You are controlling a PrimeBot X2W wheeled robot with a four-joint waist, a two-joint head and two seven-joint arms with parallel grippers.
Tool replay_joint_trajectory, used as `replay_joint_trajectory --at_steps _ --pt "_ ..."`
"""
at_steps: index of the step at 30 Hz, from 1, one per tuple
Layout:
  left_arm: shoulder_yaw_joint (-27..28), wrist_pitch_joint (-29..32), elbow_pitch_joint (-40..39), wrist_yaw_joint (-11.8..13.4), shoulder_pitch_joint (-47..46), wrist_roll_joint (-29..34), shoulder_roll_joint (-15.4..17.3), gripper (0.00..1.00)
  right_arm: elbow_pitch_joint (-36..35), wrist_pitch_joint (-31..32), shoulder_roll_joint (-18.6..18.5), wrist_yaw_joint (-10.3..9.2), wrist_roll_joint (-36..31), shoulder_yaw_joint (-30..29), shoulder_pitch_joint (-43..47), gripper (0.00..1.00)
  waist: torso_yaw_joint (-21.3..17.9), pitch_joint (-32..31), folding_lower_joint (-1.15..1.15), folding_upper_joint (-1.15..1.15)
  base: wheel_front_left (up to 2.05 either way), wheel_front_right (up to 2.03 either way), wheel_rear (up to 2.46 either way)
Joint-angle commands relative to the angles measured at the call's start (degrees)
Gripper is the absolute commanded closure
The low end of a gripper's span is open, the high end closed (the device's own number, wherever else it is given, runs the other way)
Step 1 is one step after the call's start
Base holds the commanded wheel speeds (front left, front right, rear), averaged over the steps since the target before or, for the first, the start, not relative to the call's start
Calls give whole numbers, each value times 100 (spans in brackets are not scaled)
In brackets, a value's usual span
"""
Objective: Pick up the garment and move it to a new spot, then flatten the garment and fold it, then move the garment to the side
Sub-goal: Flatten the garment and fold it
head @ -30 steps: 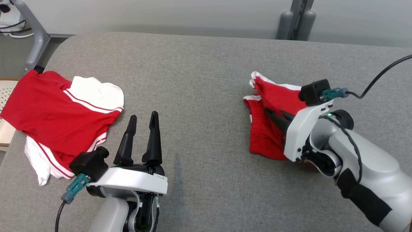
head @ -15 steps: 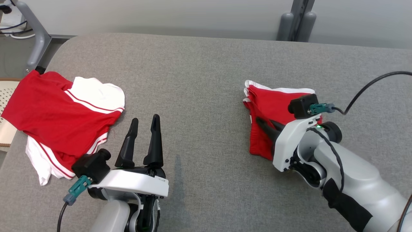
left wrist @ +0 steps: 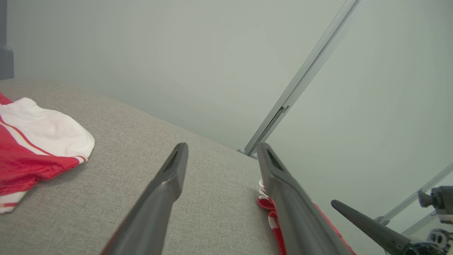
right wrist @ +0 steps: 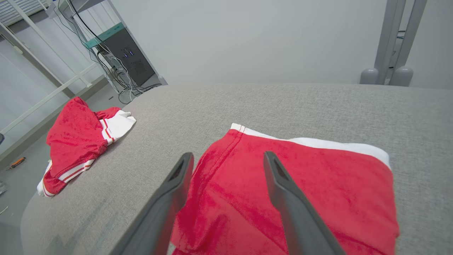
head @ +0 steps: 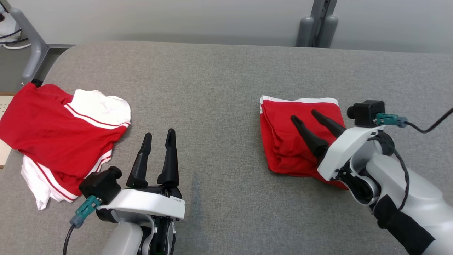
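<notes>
Folded red garment (head: 283,141) seen lying on right side of desk (head: 212,88), under right gripper (head: 304,115). Fingers spread, nothing gripped. Left gripper (head: 159,132) open too, empty. Fabric judged soft, light, floppy. Best pinched at thick left fold, all layers caught together.

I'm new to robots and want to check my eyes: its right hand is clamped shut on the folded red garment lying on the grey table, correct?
No. The right hand is open, fingers spread over the folded red garment lying on the grey table, as the right wrist view shows.
</notes>
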Motion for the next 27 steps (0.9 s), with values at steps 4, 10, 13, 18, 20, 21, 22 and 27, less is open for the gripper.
replay_joint_trajectory --at_steps 4,10,13,18,20,21,22,27 --pt "16 0 -10 13 57 43 25 0 -63 -285 -202 1 28 -250 138 0 -80 -8 0 0 0 0 0" --pt "-11 0 -1 -10 10 57 26 0 134 -503 -234 1 -393 -308 237 51 -81 41 0 0 0 0 0" --pt "-7 0 10 -19 -12 53 26 0 212 -559 -113 1 -534 -282 289 78 -53 84 0 0 0 0 0" --pt "-9 0 22 -39 -103 36 26 0 522 -632 118 1 -826 -144 227 100 39 169 0 0 0 0 0" --pt "-18 0 20 -40 -137 28 25 0 693 -655 223 1 -968 -62 187 100 94 197 0 0 0 0 0" --pt "-17 0 19 -39 -144 25 25 0 754 -663 277 1 -1014 -12 190 100 121 207 0 0 0 0 0" --pt "-13 0 17 -35 -143 24 25 0 815 -659 327 1 -1055 51 198 100 148 216 0 0 0 0 0" --pt "14 0 2 -27 -132 20 25 0 886 -680 456 1 -1141 302 274 100 228 239 0 0 0 0 0"
